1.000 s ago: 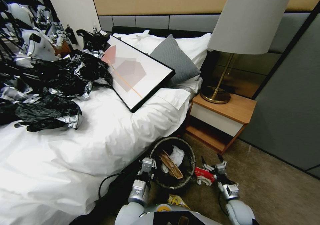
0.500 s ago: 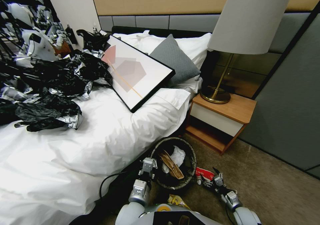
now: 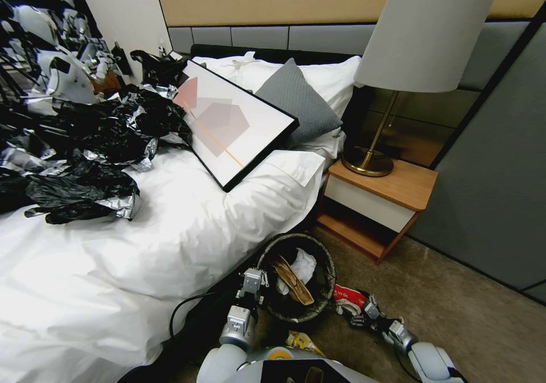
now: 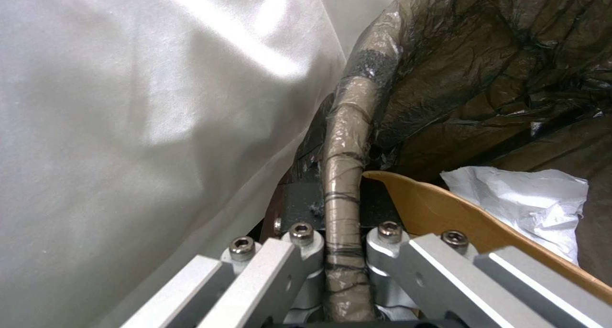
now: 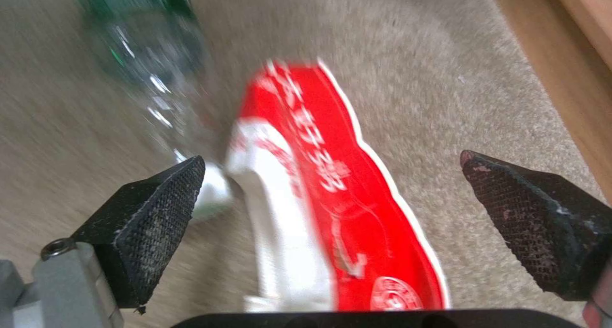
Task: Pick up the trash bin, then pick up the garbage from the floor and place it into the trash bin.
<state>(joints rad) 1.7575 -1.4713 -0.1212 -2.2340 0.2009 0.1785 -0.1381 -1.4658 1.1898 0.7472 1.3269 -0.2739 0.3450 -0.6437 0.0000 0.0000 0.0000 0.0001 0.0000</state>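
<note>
**Trash bin held at rim; right gripper spread over red wrapper**

Trash bin [image 3: 296,278], a small round bucket lined with a black plastic bag, was held up off the carpet beside the white-sheeted bed [image 3: 142,246] and in front of the wooden nightstand [image 3: 378,198]. It contained a brown paper piece [image 3: 291,280] and crumpled white tissue [image 3: 302,265]. The left gripper [image 3: 251,285] was at the bin's bed-side edge, its jaws clenched on the bag-wrapped rim [image 4: 344,194], as the left wrist view showed.

The right gripper [image 3: 364,310] was low over the carpet just beside the bin, on its nightstand side. Its jaws were released and spread wide, with the black textured pads [image 5: 156,213] either side of a flat red-and-white wrapper [image 5: 332,194] lying on the floor; neither pad touched it. A small clear plastic bottle [image 5: 150,74] lay just beside that wrapper. A yellow snack wrapper [image 3: 301,342] lay on the carpet near the robot's base.
</note>
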